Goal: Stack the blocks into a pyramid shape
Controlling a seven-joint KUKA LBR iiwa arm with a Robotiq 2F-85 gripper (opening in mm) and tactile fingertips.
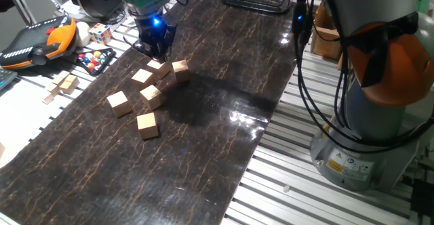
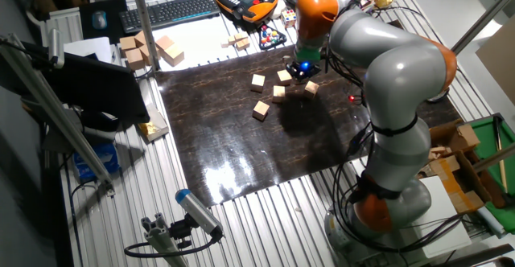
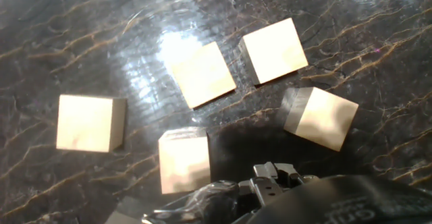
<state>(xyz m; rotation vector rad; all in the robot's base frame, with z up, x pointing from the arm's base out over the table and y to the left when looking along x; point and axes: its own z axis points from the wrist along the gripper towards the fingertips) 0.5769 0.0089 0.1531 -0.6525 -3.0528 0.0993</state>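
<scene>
Reading one fixed view from the left, the six blocks are all lying singly on the dark marbled mat (image 1: 224, 137), none resting on another, so the pyramid is not yet begun and every placement is still to be done. The leftmost block (image 1: 119, 103) is sitting apart on the mat, another block (image 1: 147, 125) is lying just in front of it toward the camera, and a third block (image 1: 150, 95) is standing a little further right. Beyond those, a fourth block (image 1: 142, 76) and a fifth block (image 1: 160, 68) are lying close together under the hand, and the rightmost block (image 1: 180, 70) is sitting just beside them. My judgement is that a base row has to be gathered first, since the blocks are lying loosely scattered and turned at differing angles. The gripper (image 1: 154, 49) is hanging low over the far end of the cluster, pointing almost straight down with its blue light glowing, the grey arm reaching across from the right in the other fixed view. Whether its fingers are spread or pressed together I cannot tell; nothing is visibly held in the hand view.
</scene>
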